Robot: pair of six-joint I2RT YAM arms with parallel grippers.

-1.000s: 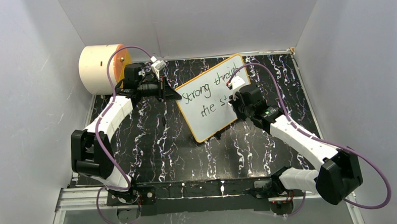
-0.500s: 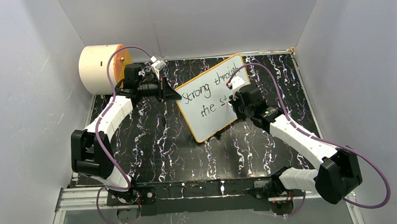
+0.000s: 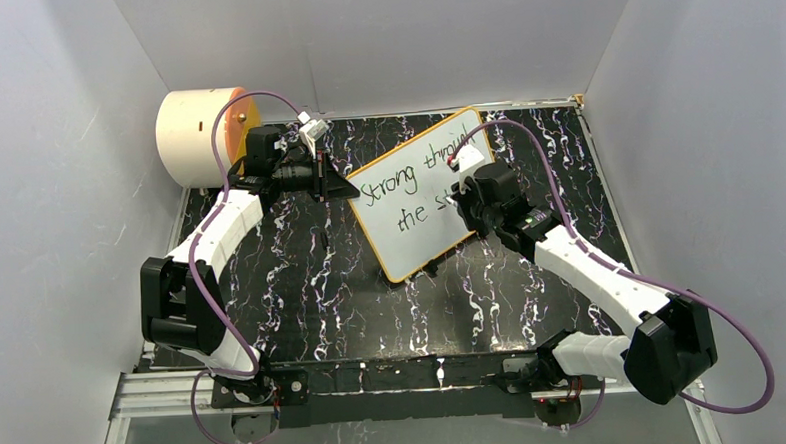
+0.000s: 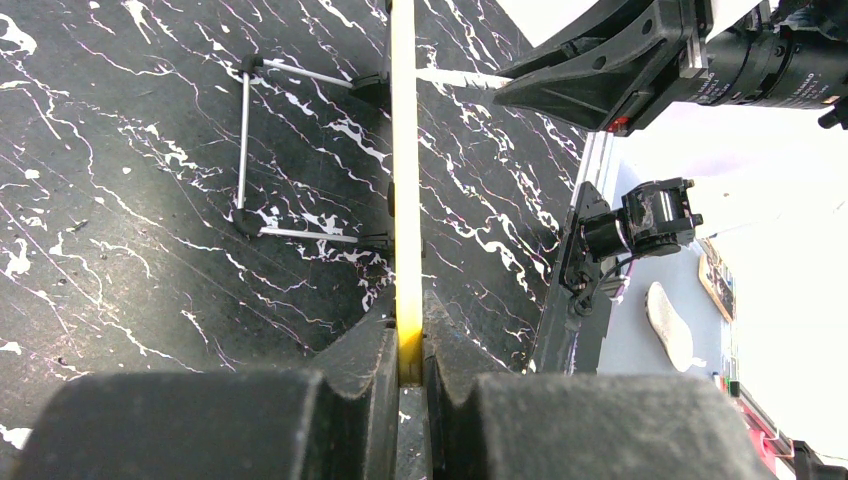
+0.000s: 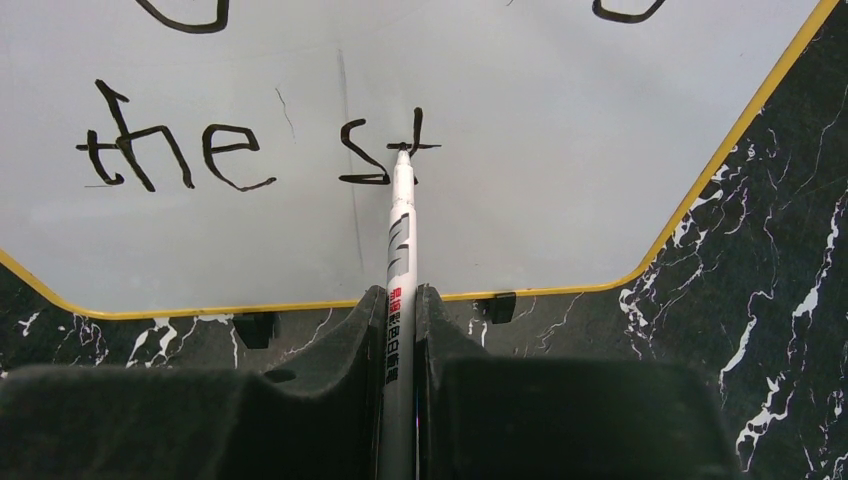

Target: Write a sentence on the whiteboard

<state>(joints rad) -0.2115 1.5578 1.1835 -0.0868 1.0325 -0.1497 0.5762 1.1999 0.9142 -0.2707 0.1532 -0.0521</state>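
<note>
Whiteboard point(image 3: 413, 206), centre of the top view, set askew on the marbled table point(image 3: 301, 276); the sentence is judged part-written, with its second line begun. Left gripper point(image 4: 408, 345) is pinched tight on the board's yellow edge. Right gripper point(image 5: 400, 310) is clamped on a marker point(image 5: 402, 220). Only the right wrist view shows the tip at the crossbar of "st". The next letter calls for a small lift and a shift rightward.

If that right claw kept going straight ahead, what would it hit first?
The whiteboard, most likely: the marker clamped in the right gripper already seems to touch it at the letters "st".
</note>
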